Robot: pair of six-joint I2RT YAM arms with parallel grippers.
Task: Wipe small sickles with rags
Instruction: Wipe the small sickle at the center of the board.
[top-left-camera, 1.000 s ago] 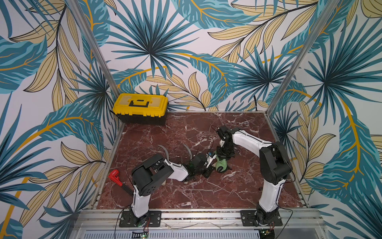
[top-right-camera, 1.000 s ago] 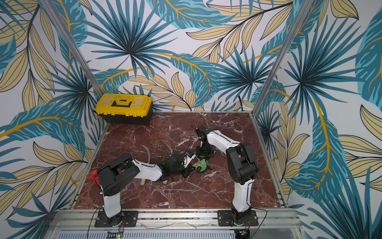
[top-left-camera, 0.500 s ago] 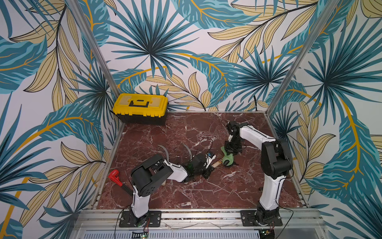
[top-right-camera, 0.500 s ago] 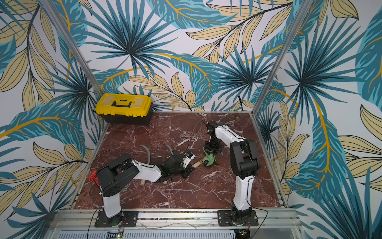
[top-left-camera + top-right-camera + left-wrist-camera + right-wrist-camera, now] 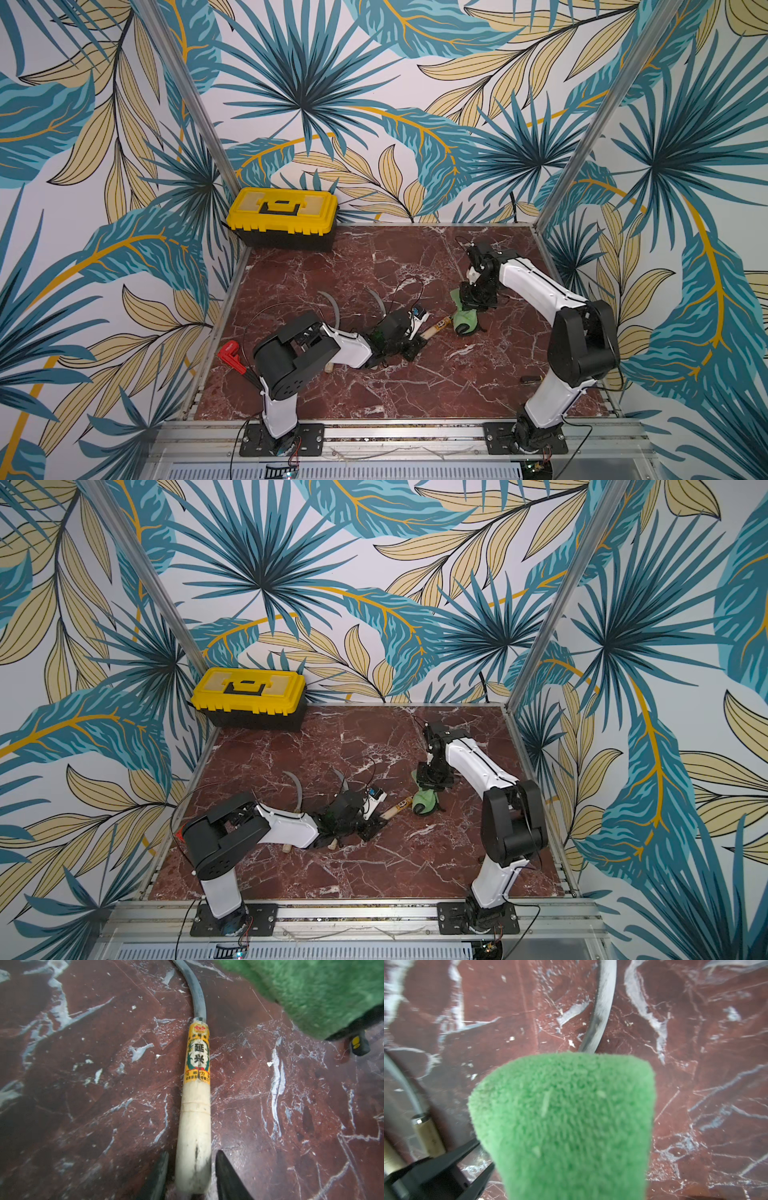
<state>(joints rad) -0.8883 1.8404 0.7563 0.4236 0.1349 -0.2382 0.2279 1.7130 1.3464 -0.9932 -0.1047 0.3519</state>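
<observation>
Left gripper loosely straddles a small sickle (thin curved grey blade, pale wooden handle, orange-yellow label); right gripper pinches a green fuzzy microfibre cloth.
The small sickle lies flat mid red-brown marble tabletop, its handle butt between the left jaws, which stand parted with a gap each side, not clamping. Right jaws are hidden by the cloth bunched in them, closed on it. The cloth sits at the blade end, blade running behind it in the right wrist view; contact unclear. Second sickle and third sickle lie by the left arm, handles mostly under it. Yellow-lidded black plastic toolbox back left; red-handled tool at left edge.
</observation>
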